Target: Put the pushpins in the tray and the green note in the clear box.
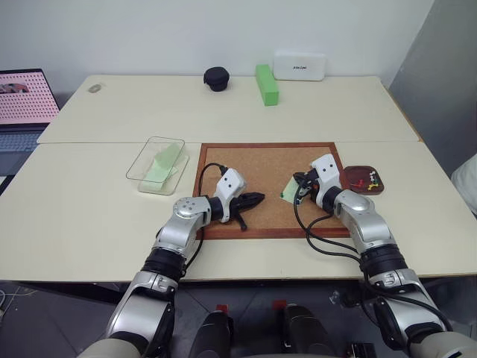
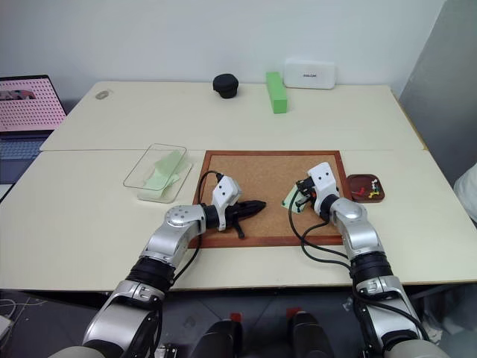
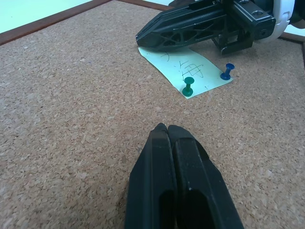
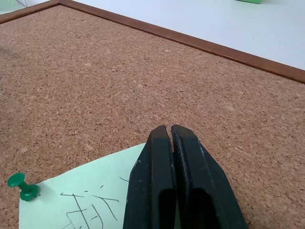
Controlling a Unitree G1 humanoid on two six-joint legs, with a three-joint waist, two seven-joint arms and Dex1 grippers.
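The green note point(image 3: 183, 67) lies on the corkboard point(image 1: 261, 160), held down by a green pushpin point(image 3: 188, 86) and a blue pushpin point(image 3: 227, 71). My right gripper point(image 1: 297, 183) is shut, its tips resting low over the note's edge, and nothing shows between the fingers. Further left on the cork, my left gripper point(image 1: 257, 199) is also shut and holds nothing, pointing toward the note. Just past the board's right edge sits the tray point(image 1: 346, 183), a dark reddish dish with a few coloured pins in it. To the left of the board stands the clear box point(image 1: 141, 168) with a pale green slip inside.
At the back of the table are a bright green block point(image 1: 266, 83), a white case point(image 1: 299, 66) and a black round object point(image 1: 217, 78). A laptop point(image 1: 22, 104) sits at the far left. Black cables loop from both wrists over the board's near frame.
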